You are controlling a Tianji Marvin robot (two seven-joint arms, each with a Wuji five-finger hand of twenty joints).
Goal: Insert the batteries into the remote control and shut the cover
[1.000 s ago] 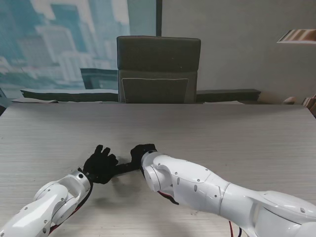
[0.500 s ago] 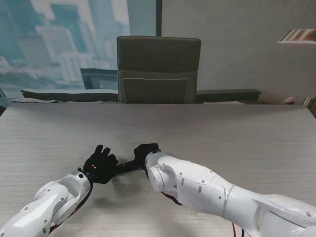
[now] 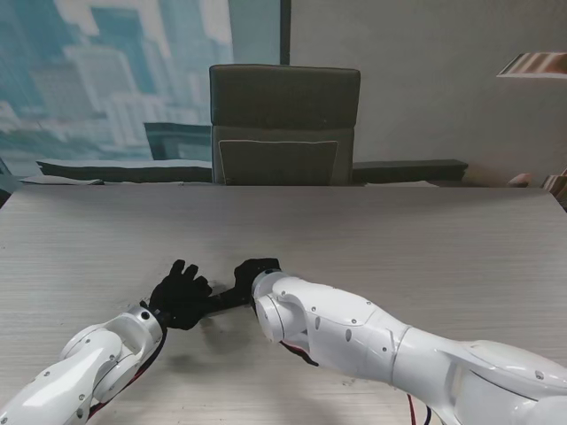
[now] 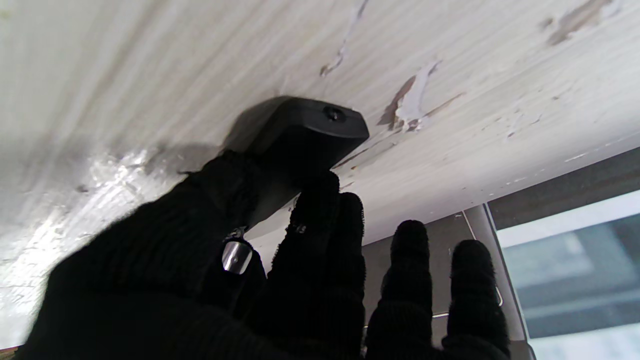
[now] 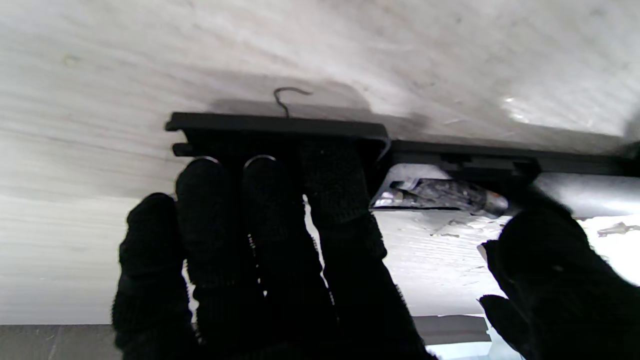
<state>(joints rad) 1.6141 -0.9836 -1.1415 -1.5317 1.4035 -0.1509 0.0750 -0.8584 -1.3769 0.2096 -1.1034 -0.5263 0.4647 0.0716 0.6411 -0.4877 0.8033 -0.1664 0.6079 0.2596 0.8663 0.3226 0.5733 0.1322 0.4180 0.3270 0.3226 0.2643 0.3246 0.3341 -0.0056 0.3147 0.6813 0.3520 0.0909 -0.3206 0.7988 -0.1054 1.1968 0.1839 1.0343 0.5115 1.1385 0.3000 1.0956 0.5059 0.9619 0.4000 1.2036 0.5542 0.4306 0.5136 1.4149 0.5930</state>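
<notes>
Near table edge, at about 7 o'clock from table centre in stand view: remote control (image 3: 226, 299) held just above table (image 3: 372, 239), pinned between both gloved hands. Left hand (image 3: 180, 297) clamped over one end, thumb and forefinger pressed to remote body (image 4: 300, 135), remaining fingers (image 4: 470, 285) spread and touching nothing. Right hand (image 3: 257, 271) at 3 o'clock of left hand, fingers (image 5: 260, 200) laid flat together on battery cover (image 5: 280, 131), thumb apart, pinching nothing.

Battery bay (image 5: 440, 192) partly exposed beside cover: silvery, reflective contents visible, probably a battery or contact plate; cannot tell which, nor whether both cells seated.

Judged step: sliding cover shut.

Risks:
- Cover skewing on rails if pushed off-axis; likely jam short of latch.
- Remote sliding out of place should left-hand hold be too light.
- Unseated cell blocking cover travel.
- Thin bent wire (image 5: 285, 97) near remote edge; could snag on glove fabric or cover.
</notes>
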